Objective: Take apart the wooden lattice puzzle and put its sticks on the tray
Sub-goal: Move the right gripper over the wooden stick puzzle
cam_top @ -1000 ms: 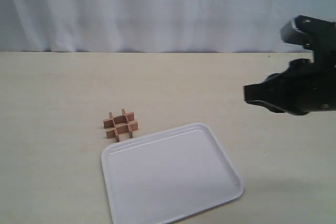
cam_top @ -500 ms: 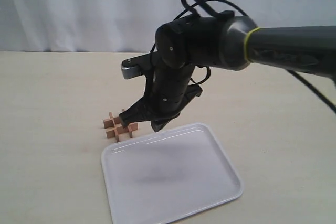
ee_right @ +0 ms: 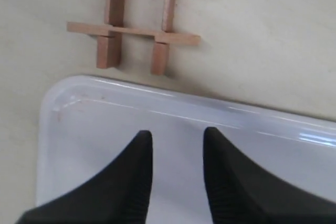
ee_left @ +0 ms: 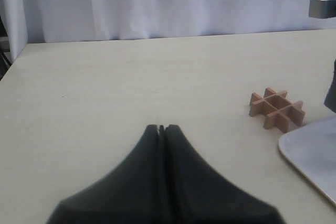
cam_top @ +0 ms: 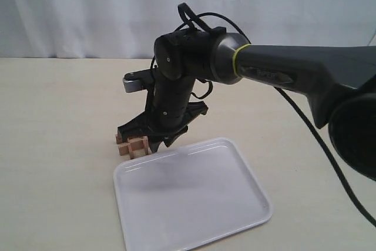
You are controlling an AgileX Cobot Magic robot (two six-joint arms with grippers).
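The wooden lattice puzzle [cam_top: 134, 145] lies assembled on the table just beyond the white tray's [cam_top: 194, 198] far left corner; it also shows in the left wrist view [ee_left: 276, 109] and the right wrist view [ee_right: 137, 30]. My right gripper [cam_top: 141, 135] [ee_right: 177, 135] hangs open just above the puzzle and the tray's rim, with nothing between its fingers. Far from the puzzle, my left gripper [ee_left: 161, 128] is shut and empty over bare table. The tray [ee_right: 184, 145] holds no sticks.
A white curtain [cam_top: 88, 10] closes off the back of the beige table. The right arm [cam_top: 282, 69] stretches across the middle from the right edge. The tray's corner [ee_left: 315, 156] shows beside the puzzle in the left wrist view.
The right arm has swung in from the far right and come down further left, so its open gripper now hangs right over the puzzle. The puzzle and tray have not moved.
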